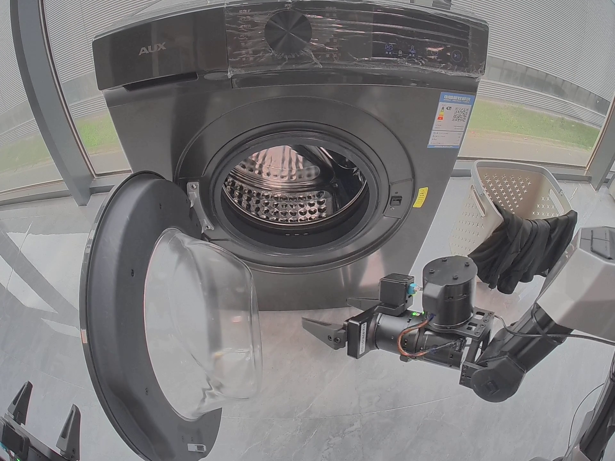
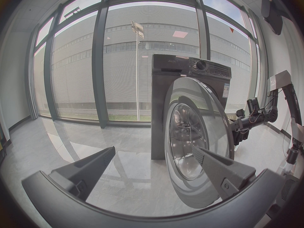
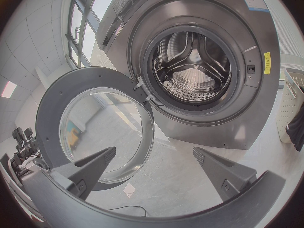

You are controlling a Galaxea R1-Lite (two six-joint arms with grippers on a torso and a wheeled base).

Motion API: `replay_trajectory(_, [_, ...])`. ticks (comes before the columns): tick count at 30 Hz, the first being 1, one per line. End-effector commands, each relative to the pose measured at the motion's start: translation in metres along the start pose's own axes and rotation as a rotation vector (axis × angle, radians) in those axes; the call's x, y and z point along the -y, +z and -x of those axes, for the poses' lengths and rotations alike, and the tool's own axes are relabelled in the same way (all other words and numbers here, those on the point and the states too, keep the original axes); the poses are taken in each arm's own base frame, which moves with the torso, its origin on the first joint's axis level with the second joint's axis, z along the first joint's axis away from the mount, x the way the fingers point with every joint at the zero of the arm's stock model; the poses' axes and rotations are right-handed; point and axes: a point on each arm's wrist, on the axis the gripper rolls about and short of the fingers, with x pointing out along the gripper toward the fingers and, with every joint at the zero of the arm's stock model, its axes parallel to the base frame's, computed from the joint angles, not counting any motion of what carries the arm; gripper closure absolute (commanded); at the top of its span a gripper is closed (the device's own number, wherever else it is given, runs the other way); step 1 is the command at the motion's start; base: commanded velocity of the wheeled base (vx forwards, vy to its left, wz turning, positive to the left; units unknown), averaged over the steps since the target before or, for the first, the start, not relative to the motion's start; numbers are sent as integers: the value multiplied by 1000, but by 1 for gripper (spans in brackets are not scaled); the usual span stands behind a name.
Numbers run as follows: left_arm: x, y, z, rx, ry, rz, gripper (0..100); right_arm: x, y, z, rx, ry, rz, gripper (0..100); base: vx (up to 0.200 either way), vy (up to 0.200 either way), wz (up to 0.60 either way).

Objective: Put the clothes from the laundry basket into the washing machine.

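The grey washing machine [image 1: 288, 161] stands with its round door [image 1: 160, 315] swung wide to the left, and the steel drum [image 1: 291, 184] has nothing in it. A white laundry basket [image 1: 512, 190] sits to the machine's right, with a black garment [image 1: 522, 251] draped over its front rim. My right gripper [image 1: 333, 320] hangs open and holds nothing, low in front of the machine and left of the basket. In the right wrist view, the right gripper [image 3: 154, 152] faces the drum [image 3: 193, 70] and door [image 3: 98, 127]. My left gripper [image 1: 45, 414] is open at the bottom left, near the door [image 2: 193, 140].
The open door [image 3: 98, 127] juts out over the pale tiled floor [image 1: 359, 398] between my two arms. Tall windows and frame posts [image 1: 45, 84] stand behind the machine. The basket [image 3: 293, 102] and black garment [image 3: 297, 132] lie at the edge of the right wrist view.
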Motion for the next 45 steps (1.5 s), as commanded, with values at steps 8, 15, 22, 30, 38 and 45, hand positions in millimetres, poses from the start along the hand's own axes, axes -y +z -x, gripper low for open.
replay_trajectory(8, [0,-5,0,2,0,1,0,0,-24,-43,-53,-32,1,0,0,0,0])
replay_trajectory(15, [0,-5,0,2,0,1,0,-20,-32,-58,-63,19,-15,0,0,0,0])
replay_trajectory(22, [0,-5,0,2,0,1,0,-43,-43,-77,-54,67,-7,0,0,0,0])
replay_trajectory(30, [0,-5,0,2,0,1,0,-53,-28,-94,25,77,-31,0,0,0,0])
replay_trajectory(38, [0,-5,0,2,0,1,0,-47,-29,-100,-4,64,-31,0,0,0,0])
replay_trajectory(45, [0,-5,0,2,0,1,0,-50,-33,-121,-25,60,-31,0,0,0,0])
